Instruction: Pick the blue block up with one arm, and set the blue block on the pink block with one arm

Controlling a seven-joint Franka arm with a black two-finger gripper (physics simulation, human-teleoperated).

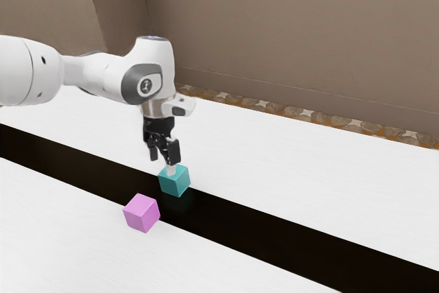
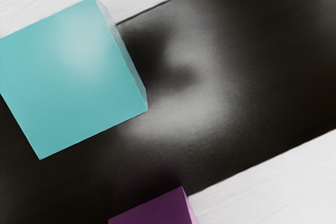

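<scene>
— Grip state?
— Fingers (image 1: pixel 173 151) slightly parted, holding nothing, hanging just over the blue block (image 1: pixel 173 180) at centre frame, exterior view
— Blocks?
— Blue block on the black stripe (image 1: pixel 274 238) of the table (image 1: pixel 309 162); pink block (image 1: pixel 141 212) lower left of it, near, not touching

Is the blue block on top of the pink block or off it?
Off. The blue block is beside the pink block, apart from it, with black strip showing between them in both views.
</scene>
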